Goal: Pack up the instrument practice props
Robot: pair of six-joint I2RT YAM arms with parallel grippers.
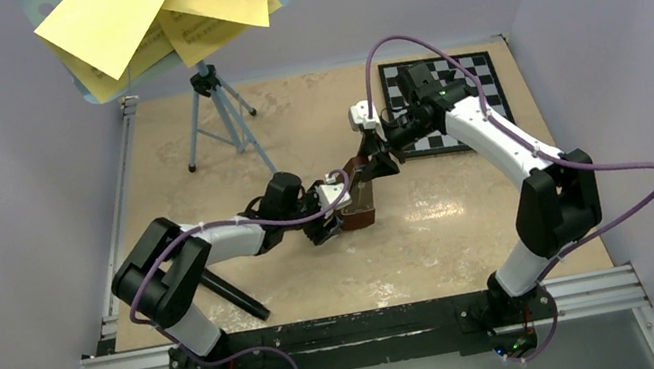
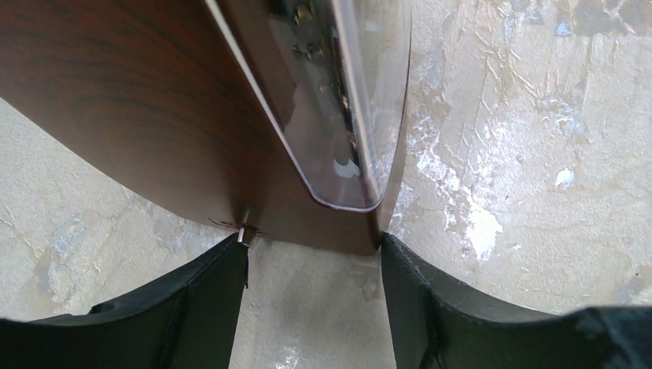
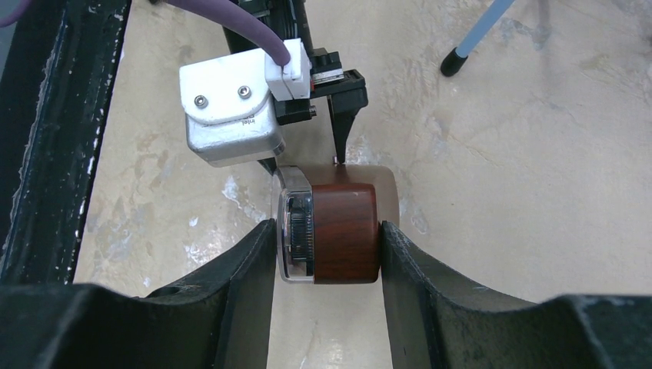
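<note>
Top external view is showing the metronome (image 1: 362,207) sitting near the middle of the table (image 1: 453,233), with both arms reaching in to it from either side. The right gripper (image 3: 327,234) is gripping it: in the right wrist view its two fingers are pressing flat against opposite sides of the narrow end, one on the clear front cover and the other on the dark wood. The left gripper (image 2: 314,242) is standing partly open around the wider end. In the left wrist view one fingertip is sitting at a small metal pin on the wooden face and the other is lying against the opposite corner, but I cannot tell whether those tips are actually squeezing or only touching. Whether the metronome is resting on the table or is raised just off it is also not clear. The light-blue music stand (image 1: 228,116) is standing upright on its tripod well apart, at the far left of the table, and the yellow sheet-music pages (image 1: 140,9) are lying fanned across its tray. The chessboard (image 1: 463,84) is lying flat at the far right, behind the right arm.
</note>
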